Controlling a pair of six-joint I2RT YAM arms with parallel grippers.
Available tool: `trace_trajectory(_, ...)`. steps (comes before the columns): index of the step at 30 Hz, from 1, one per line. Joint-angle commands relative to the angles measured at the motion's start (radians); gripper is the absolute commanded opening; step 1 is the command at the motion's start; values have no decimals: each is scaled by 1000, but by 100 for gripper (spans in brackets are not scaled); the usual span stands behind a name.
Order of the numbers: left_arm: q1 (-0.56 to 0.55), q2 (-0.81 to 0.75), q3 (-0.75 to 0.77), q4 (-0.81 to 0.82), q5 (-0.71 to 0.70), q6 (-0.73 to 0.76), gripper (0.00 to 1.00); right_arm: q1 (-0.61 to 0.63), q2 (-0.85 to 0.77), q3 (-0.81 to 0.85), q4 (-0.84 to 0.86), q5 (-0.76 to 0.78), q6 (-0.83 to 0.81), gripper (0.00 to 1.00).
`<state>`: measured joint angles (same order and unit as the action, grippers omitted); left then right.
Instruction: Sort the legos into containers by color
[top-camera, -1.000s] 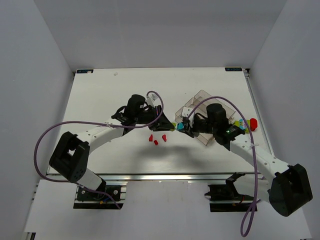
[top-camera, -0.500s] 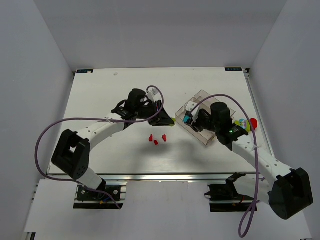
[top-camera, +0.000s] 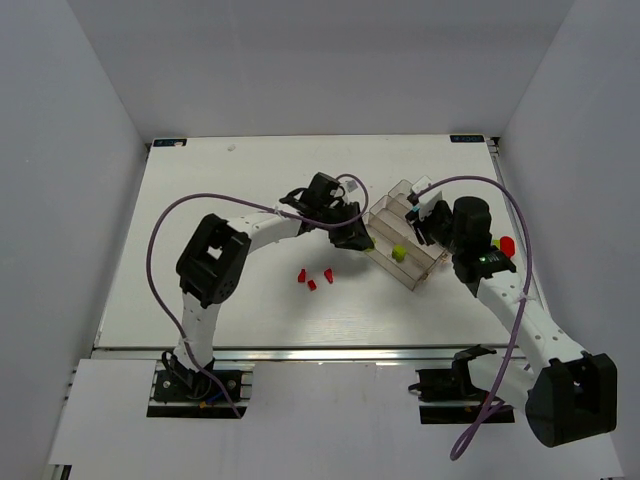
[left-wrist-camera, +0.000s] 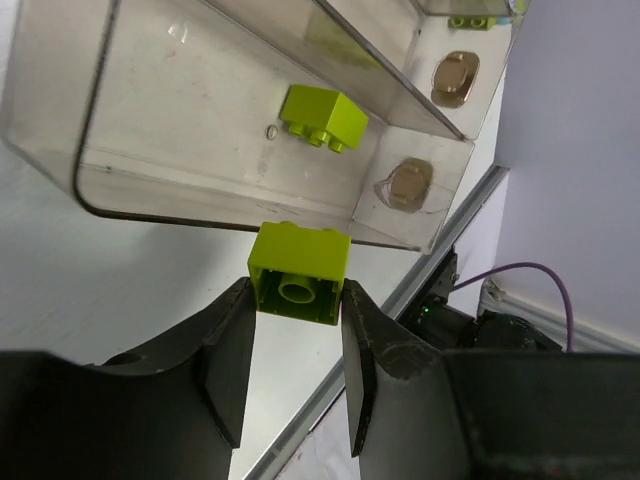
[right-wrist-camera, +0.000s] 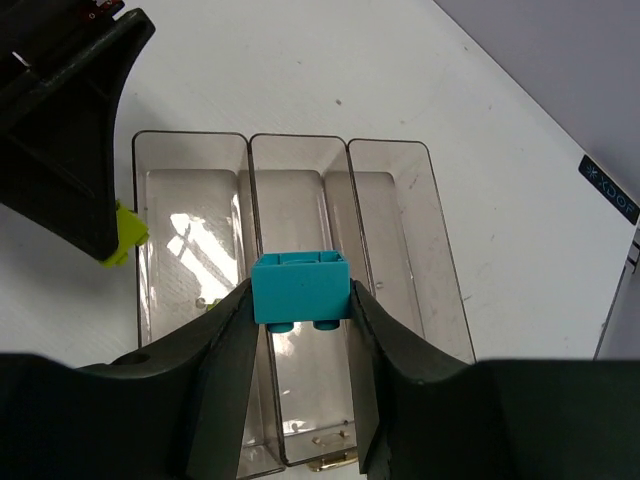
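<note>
Three red bricks (top-camera: 314, 278) are seen loose on the table (top-camera: 200, 200), short of the tray (left-wrist-camera: 100, 190). A green brick (left-wrist-camera: 298, 272) is pinched in the left gripper (left-wrist-camera: 296, 295), jaws narrow, just outside the tray wall; contact cannot be told. A second green brick (left-wrist-camera: 322, 113) lies inside one compartment. A cyan brick (right-wrist-camera: 300, 288) is clamped in the right gripper (right-wrist-camera: 300, 295) over the middle compartment, whose near end shows between the fingers. A red piece (top-camera: 507, 245) is half hidden beside the right arm.
</note>
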<state>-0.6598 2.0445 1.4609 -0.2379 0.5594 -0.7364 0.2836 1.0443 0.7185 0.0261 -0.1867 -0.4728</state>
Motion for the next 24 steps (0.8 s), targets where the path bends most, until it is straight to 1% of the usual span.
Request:
trace_trajectory(1,-30,-6,84,-46,-49,29,0,-24,-12,-13,35,-22,28,0)
trace_trajectory(6,-40,14,118,-55,-69,29,0,-40,0,-13,23,-68,30,0)
trace_trajectory(9,-40,5,112,-44,-52,22,0,-47,2,-13,18,-83,31,0)
trace_trajectory(12,-49,-9,107,-43,-67,20,0,-52,2,-16,20,-94,37,0)
trace_trajectory(17,-49,43,187,-81,-122,48,0,-58,11,-17,21,-97,39,0)
trace_trajectory(22,-58,78,245,-98,-142,58,0,-66,13,-22,20,-108,40,0)
trace_trajectory(23,-58,91,259,-106,-147,60,1,-66,14,-24,20,-114,42,0)
trace_trajectory(24,-58,95,266,-113,-151,65,3,-72,17,-24,20,-115,42,0)
